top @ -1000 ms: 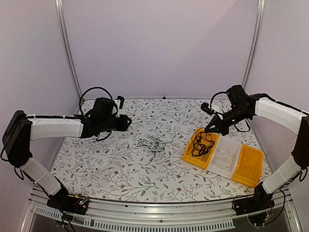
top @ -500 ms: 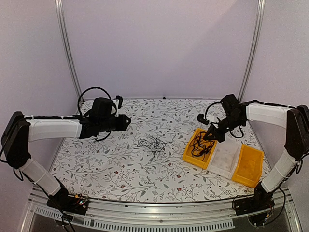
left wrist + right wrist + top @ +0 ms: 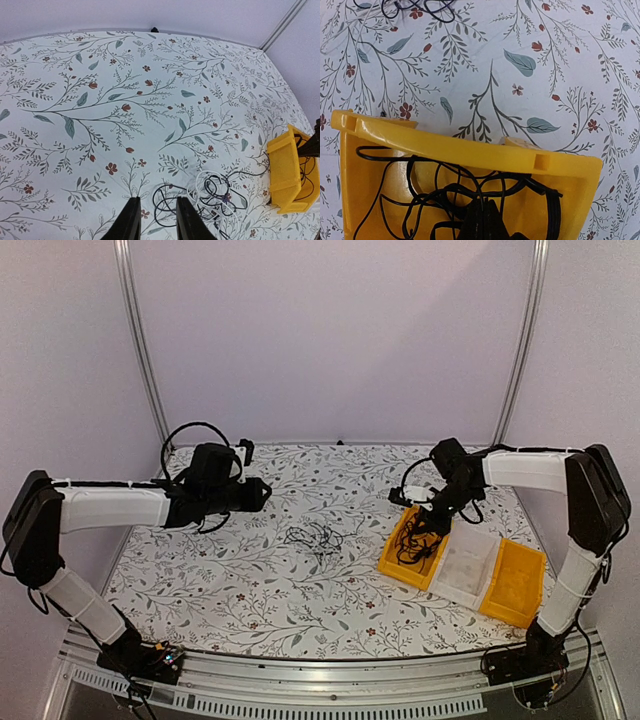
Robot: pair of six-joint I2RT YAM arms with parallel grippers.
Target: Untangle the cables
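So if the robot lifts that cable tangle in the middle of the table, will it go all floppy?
Probably floppy: the tangle is thin cords in loose loops, so it should droop. Thin, so probably light. The white cable threads through the black ones, so they would likely lift together.

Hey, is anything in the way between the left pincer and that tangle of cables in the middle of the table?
Nothing visible. The left pincer is open, and only bare flowered tabletop lies between it and the tangle of cables. The yellow bin sits off to the side.
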